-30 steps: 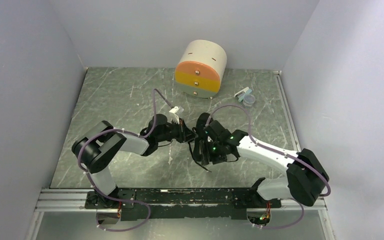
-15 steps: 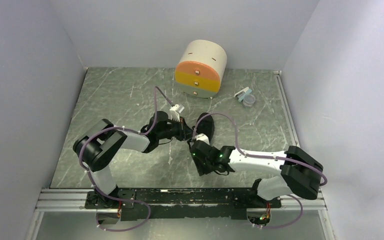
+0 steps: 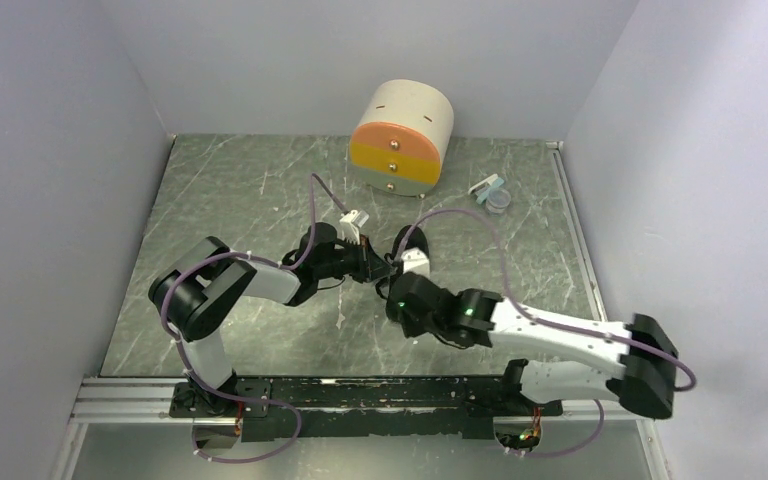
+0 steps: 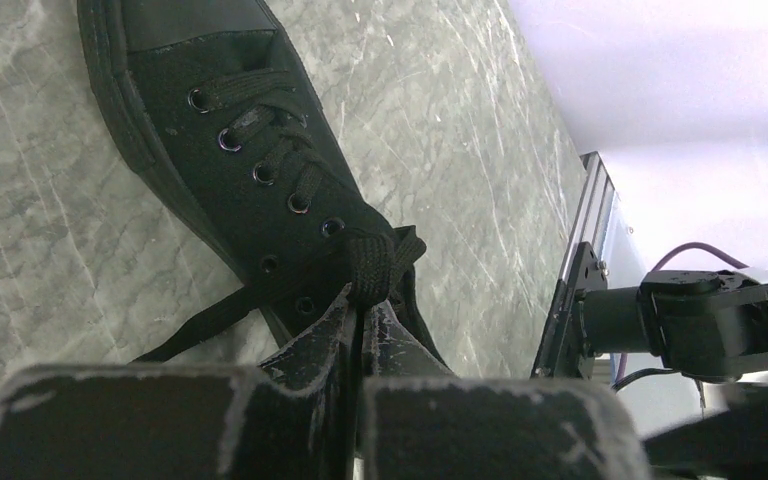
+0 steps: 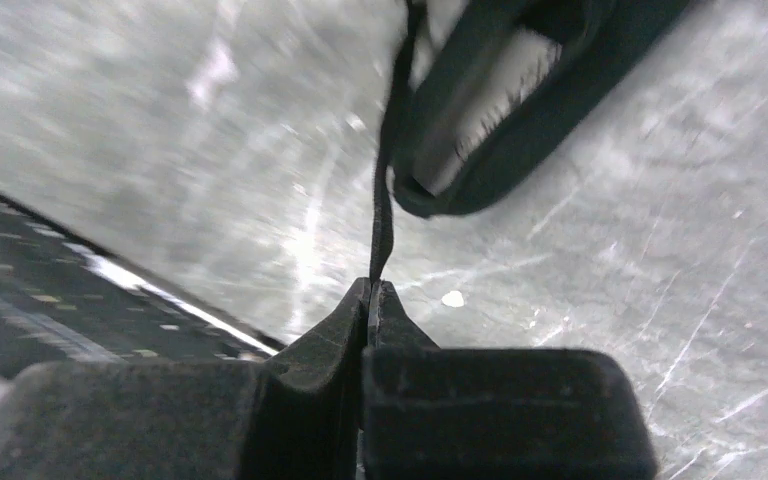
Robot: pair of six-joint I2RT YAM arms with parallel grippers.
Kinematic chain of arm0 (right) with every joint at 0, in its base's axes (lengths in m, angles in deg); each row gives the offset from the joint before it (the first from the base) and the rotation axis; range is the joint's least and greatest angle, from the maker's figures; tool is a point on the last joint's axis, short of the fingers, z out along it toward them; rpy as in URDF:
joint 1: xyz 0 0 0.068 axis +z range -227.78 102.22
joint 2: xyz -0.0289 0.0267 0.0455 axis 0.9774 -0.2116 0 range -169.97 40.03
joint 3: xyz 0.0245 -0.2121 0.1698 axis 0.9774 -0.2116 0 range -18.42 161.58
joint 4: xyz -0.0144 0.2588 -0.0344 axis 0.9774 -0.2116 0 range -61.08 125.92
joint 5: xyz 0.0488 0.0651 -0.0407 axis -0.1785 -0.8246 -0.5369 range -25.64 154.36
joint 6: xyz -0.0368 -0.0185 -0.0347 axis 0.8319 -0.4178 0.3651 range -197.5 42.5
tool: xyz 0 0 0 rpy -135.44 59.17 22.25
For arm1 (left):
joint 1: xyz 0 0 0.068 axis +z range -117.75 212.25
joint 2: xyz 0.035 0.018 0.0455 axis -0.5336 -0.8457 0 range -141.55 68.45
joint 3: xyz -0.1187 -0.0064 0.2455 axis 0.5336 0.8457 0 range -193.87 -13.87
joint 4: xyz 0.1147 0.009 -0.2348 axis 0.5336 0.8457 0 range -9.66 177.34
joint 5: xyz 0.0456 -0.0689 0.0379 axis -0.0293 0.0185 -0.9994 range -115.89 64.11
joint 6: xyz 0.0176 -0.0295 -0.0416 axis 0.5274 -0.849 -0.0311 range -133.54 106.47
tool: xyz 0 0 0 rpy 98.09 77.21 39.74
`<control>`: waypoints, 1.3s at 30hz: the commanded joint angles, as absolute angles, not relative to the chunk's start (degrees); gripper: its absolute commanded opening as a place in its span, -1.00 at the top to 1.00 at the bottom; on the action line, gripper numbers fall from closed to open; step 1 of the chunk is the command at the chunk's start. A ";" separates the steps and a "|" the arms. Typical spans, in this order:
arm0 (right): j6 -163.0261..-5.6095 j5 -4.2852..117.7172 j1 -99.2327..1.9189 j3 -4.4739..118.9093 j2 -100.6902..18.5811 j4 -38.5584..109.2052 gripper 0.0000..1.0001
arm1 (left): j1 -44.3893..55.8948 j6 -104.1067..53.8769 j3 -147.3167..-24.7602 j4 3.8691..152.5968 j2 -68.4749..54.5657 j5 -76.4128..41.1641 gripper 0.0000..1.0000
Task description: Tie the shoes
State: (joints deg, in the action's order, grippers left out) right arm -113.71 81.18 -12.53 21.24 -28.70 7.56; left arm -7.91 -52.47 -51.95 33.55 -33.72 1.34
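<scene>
The left gripper [image 4: 360, 303] has its jaws pressed together on a bunched lace [image 4: 380, 262] at the top of the eyelet row of a black low-cut canvas shoe [image 4: 222, 130]. To its right and slightly nearer, the right gripper [image 5: 372, 291] has its jaws closed on a thin black lace strand [image 5: 381, 205], which runs taut from the tips up to the shoe's open collar. The shoe lies on its sole in the middle of the green marble-patterned desk [image 3: 240, 190], between the two grippers, its toe pointing away from the left wrist camera. Another lace end trails loose across the desk beside the shoe. At the far edge, against the back wall, stands a round cream drawer box [image 3: 401, 138] with orange, yellow and grey drawer fronts, all shut, so their contents cannot be seen. Far right of it sits a small round clear container [image 3: 499, 200] next to a small pale-blue item [image 3: 484, 185]; what the container holds is too small to tell.
</scene>
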 commanded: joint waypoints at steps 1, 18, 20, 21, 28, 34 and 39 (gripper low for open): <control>-113.51 86.24 -14.70 29.88 -20.41 -1.61 1.00 | -7.47 -51.55 -53.22 33.68 -33.13 1.99 0.91; -92.60 59.90 -53.64 40.05 -32.27 9.57 1.00 | -7.44 -48.98 -57.34 41.00 -31.15 5.40 0.91; -91.50 55.85 -54.20 40.28 -34.06 11.96 1.00 | -7.39 -48.62 -57.55 41.54 -30.50 6.33 0.90; -91.26 53.57 -54.43 40.37 -34.85 13.25 1.00 | -7.39 -48.32 -57.51 41.53 -30.10 6.82 0.91; -98.35 40.45 -57.66 40.31 -41.29 20.56 1.00 | -6.90 -47.85 -57.08 40.43 -28.64 9.52 0.90; -105.75 34.19 -57.81 38.81 -47.44 25.34 1.00 | -6.77 -50.63 -57.11 36.80 -30.32 11.52 0.90; -110.12 34.50 -57.78 35.85 -49.15 28.37 1.00 | -6.69 -52.11 -56.78 34.53 -30.85 11.66 0.91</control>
State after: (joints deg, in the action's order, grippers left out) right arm -105.29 36.59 -57.47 38.03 -48.68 23.93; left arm -7.17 -50.62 -56.13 38.62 -30.07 9.49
